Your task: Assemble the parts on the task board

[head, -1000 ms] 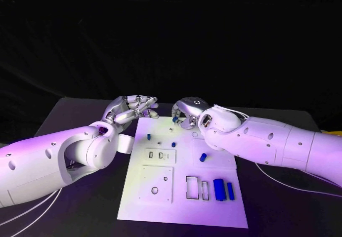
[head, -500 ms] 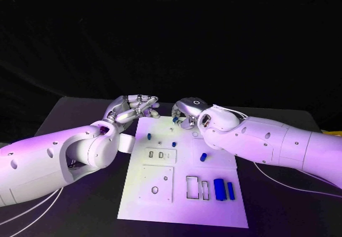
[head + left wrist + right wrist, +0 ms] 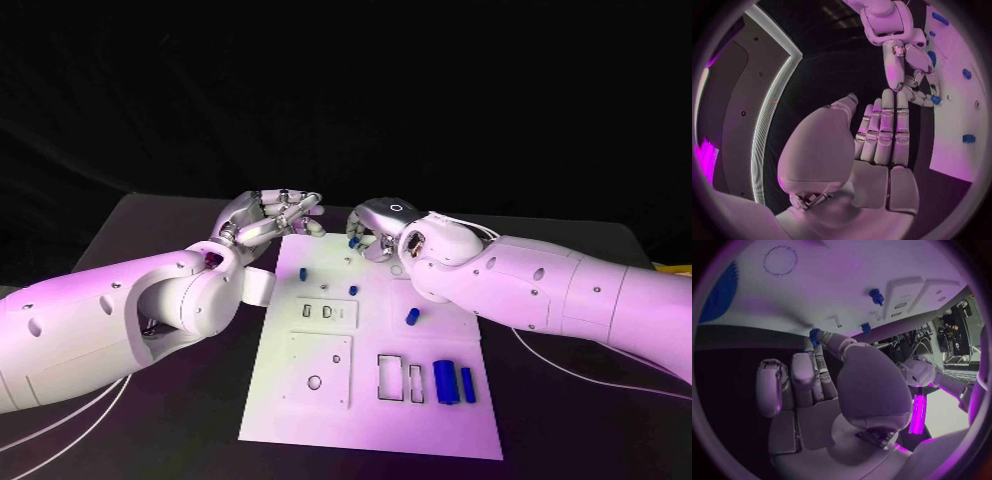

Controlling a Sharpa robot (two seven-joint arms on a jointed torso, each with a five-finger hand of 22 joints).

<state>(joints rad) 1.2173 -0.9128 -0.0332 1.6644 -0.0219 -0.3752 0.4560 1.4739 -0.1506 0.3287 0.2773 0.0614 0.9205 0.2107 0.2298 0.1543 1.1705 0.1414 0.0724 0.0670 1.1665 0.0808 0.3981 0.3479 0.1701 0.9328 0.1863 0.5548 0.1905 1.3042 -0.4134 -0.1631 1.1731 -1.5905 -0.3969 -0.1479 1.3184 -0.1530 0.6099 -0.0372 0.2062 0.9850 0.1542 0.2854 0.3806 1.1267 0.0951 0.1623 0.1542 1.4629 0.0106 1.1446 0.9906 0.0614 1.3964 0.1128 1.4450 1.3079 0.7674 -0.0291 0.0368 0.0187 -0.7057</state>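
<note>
The white task board [image 3: 368, 400] lies in the middle of the black table. My right hand [image 3: 372, 228] hovers over the board's far edge and pinches a small blue part [image 3: 353, 241] at its fingertips; the same part [image 3: 936, 100] shows in the left wrist view and again [image 3: 814, 334] in the right wrist view. My left hand [image 3: 274, 215] hangs at the board's far left corner, fingers [image 3: 886, 135] straight and side by side, holding nothing. Small blue parts [image 3: 304, 272], [image 3: 353, 290] stand in the board. Another [image 3: 413, 317] lies near its middle.
Two long blue parts [image 3: 444, 383], [image 3: 466, 383] lie side by side near the board's front right, beside empty rectangular slots [image 3: 391, 378]. Both white forearms flank the board, the right one [image 3: 548, 290] reaching over its right edge.
My left arm and hand have stayed still. The right hand has stayed almost still with the blue part in it.
</note>
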